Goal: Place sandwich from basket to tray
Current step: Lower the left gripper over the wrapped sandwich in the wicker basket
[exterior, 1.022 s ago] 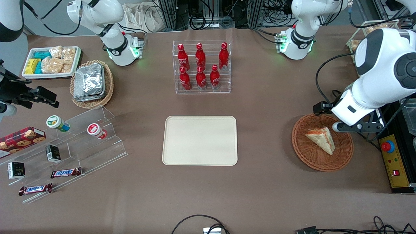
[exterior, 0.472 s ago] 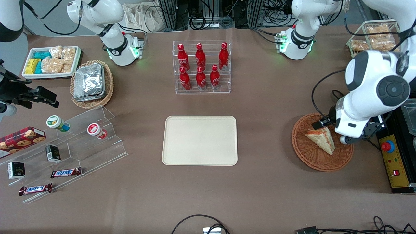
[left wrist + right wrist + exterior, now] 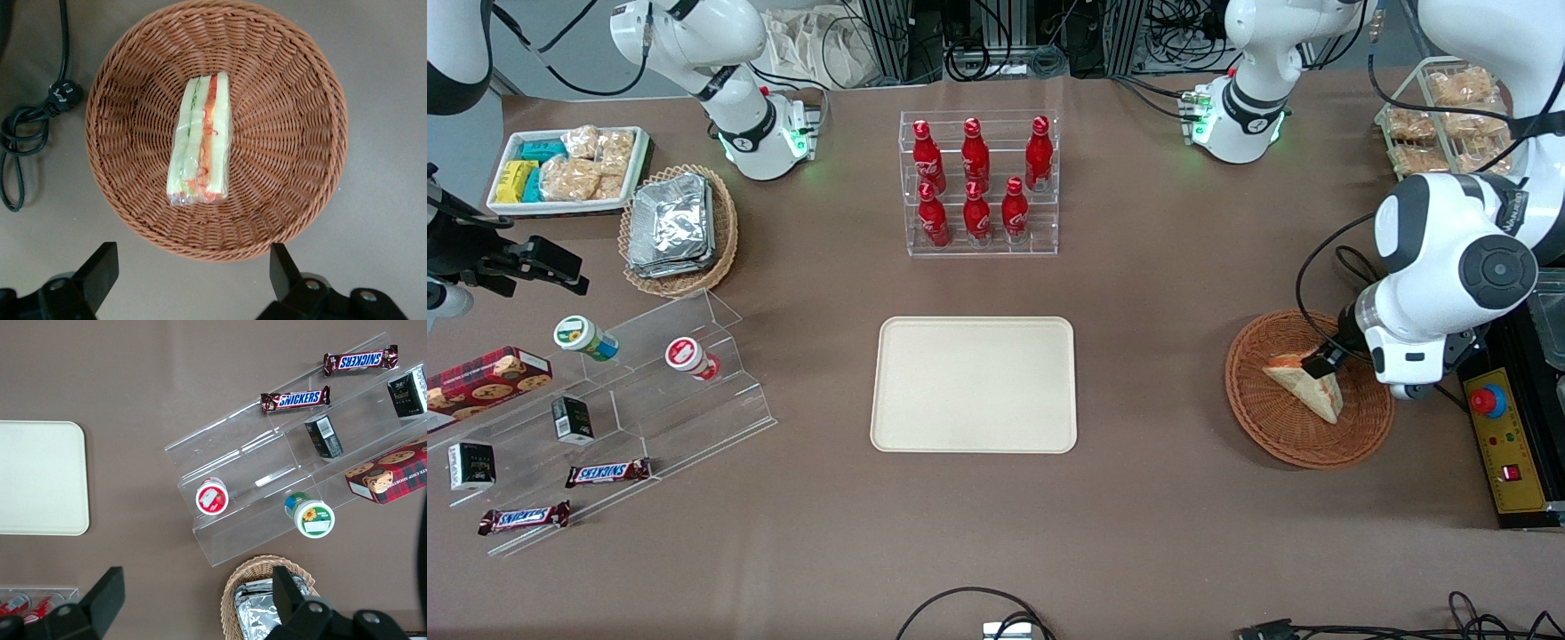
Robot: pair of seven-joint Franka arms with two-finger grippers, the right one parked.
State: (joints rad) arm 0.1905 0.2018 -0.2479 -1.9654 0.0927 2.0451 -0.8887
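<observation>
The bench (image 3: 1156, 533) is covered in brown material; cables and rack frames are seen along the upper edge of the front frame. The tray (image 3: 974, 384) lies at centre frame, the basket (image 3: 1258, 427) at right. The sandwich (image 3: 201, 149) rests inside the basket, its filling edge shown best by the wrist camera. The gripper (image 3: 190, 280) is held above the basket, fingers (image 3: 99, 270) spread apart, touching nothing.

You're in a robot lab dressed as a snack shop: white arm bases (image 3: 1240, 111) bolted to a brown-covered table (image 3: 1138, 533), loose black cables (image 3: 978, 53) at 12 o'clock, a yellow emergency-stop box (image 3: 1503, 444) at 3 o'clock, clear acrylic rack of red bottles (image 3: 978, 182).
</observation>
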